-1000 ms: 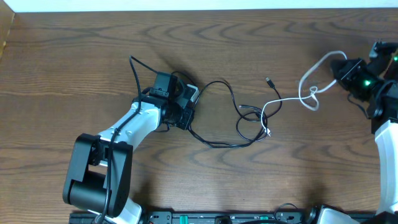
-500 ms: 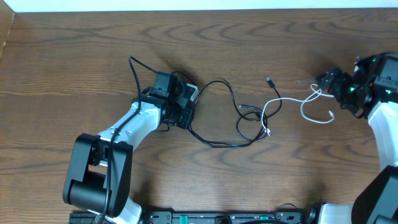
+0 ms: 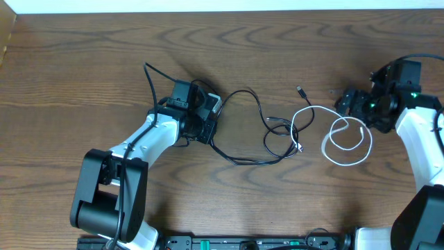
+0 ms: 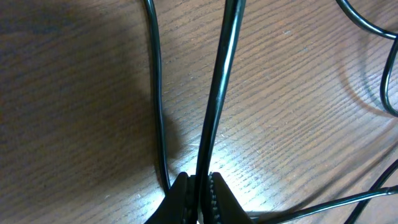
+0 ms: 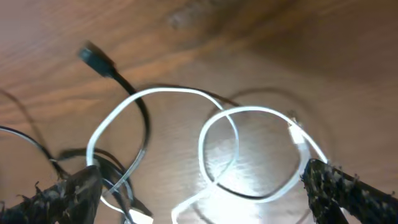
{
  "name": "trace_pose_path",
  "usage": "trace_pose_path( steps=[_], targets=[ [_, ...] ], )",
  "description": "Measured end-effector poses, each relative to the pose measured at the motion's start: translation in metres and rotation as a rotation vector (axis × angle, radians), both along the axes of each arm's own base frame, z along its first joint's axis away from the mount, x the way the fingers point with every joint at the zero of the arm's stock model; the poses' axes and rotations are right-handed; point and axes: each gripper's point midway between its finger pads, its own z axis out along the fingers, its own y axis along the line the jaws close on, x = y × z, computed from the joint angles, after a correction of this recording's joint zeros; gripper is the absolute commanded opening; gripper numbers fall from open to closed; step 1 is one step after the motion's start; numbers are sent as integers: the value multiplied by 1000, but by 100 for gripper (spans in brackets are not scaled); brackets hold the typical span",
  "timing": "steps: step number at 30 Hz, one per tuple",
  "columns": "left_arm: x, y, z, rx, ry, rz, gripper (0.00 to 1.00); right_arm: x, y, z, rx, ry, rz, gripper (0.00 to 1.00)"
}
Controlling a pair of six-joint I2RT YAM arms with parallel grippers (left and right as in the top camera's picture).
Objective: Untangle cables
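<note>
My left jaws are pinched shut on the black cable (image 4: pixel 214 93), which runs up out of them toward 12 o'clock in my left wrist view, low over the bench (image 4: pixel 298 106). I judge this is my anchor: I hold one cord fast while my other arm works.

Seen from overhead, the black cable leaves that grip toward 4 o'clock and curls across to the tangle (image 3: pixel 293 130). There the white cable (image 3: pixel 345 164) crosses through its small loops. The black plug (image 3: pixel 300 89) lies free at 12 o'clock from that tangle.

Further out, at 3 o'clock from the tangle, the white cable lies flat in a round loop. My right jaws stand wide open, holding nothing, at about 1 o'clock from that loop. In my right wrist view the loop sits under the gap between my fingertips (image 5: pixel 74 190).

So the white cord is only partly drawn clear. Next, I judge, I must take it again near the tangle and draw it toward 3 o'clock, slowly, so the black loops do not follow.
</note>
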Motion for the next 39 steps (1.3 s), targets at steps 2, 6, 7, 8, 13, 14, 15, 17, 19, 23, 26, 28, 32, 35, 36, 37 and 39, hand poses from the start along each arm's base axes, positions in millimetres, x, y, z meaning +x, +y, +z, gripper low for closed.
trace_pose_path(
  steps=[2,6,7,8,13,14,15,17,19,23,26,28,32,35,36,37,39],
  targets=[
    [0,0,0,0,0,0,8,2,-3,10,-18,2,-4,99],
    [0,0,0,0,0,0,8,1,-14,33,-71,21,-35,99],
    [0,0,0,0,0,0,8,4,-15,40,-76,9,-38,99],
    [0,0,0,0,0,0,8,9,-14,46,-69,-14,-33,99],
    [0,0,0,0,0,0,8,30,24,67,110,-130,72,44],
    [0,0,0,0,0,0,8,30,33,69,152,-136,91,34],
    [0,0,0,0,0,0,8,31,40,71,184,-142,108,24],
    [0,0,0,0,0,0,8,29,58,74,242,-139,136,20],
    [0,0,0,0,0,0,8,25,71,71,274,-122,152,32],
    [0,0,0,0,-1,0,8,15,100,47,301,-59,197,43],
    [0,0,0,-1,-1,1,9,8,121,18,306,-11,244,43],
    [0,0,0,-1,0,3,8,5,134,1,304,11,276,43],
    [0,0,0,-1,0,3,8,-5,152,-27,268,59,322,40],
    [0,0,0,-1,0,4,8,-5,158,-42,221,87,327,39],
    [0,0,0,-1,0,4,8,-5,160,-47,209,94,324,38],
    [0,0,0,-1,0,3,8,-4,160,-52,196,103,319,37],
    [0,0,0,-1,0,3,8,-4,162,-65,176,126,307,35]
  ],
)
